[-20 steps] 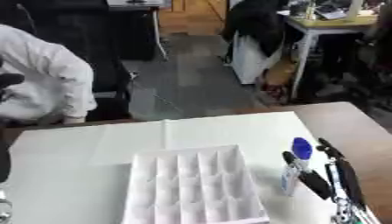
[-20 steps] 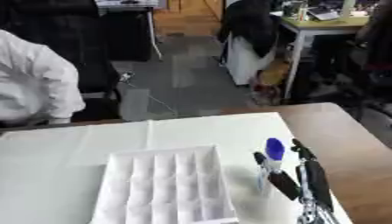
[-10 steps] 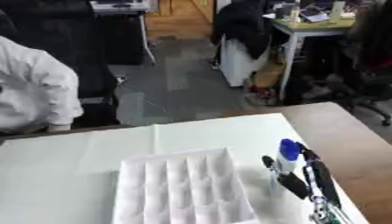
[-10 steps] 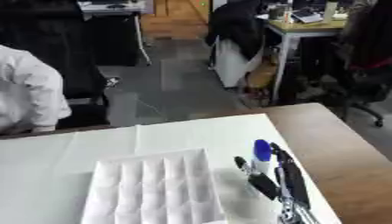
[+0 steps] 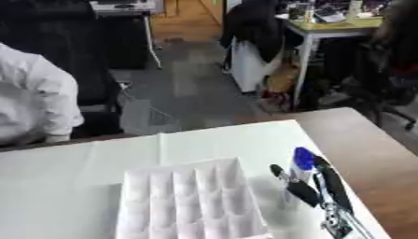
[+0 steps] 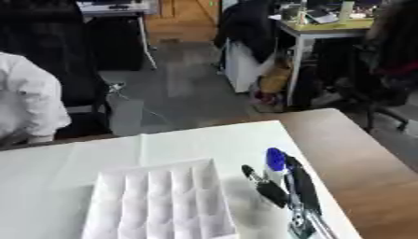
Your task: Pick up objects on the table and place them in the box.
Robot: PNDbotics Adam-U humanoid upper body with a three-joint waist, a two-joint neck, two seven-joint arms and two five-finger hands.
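Observation:
A white box (image 5: 189,201) with several small compartments lies on the white table cover, near the front. Just right of it my right hand (image 5: 316,186) is open around an upright small white bottle with a blue cap (image 5: 302,159), thumb on its left side and fingers on its right. The bottle's base is hidden behind the thumb, so I cannot tell whether it touches the table. The compartments that show look bare. My left hand shows in neither view.
The wooden table edge (image 5: 367,149) runs along the right of the white cover. A person in a white shirt (image 5: 32,105) sits at the far left edge. Behind the table are a grey floor, chairs and a yellow-topped desk (image 6: 326,25).
The camera has tilted, shifting the whole picture. My right hand stays open around the bottle beside the box's right side; the black shape at the lower left edge is out of view.

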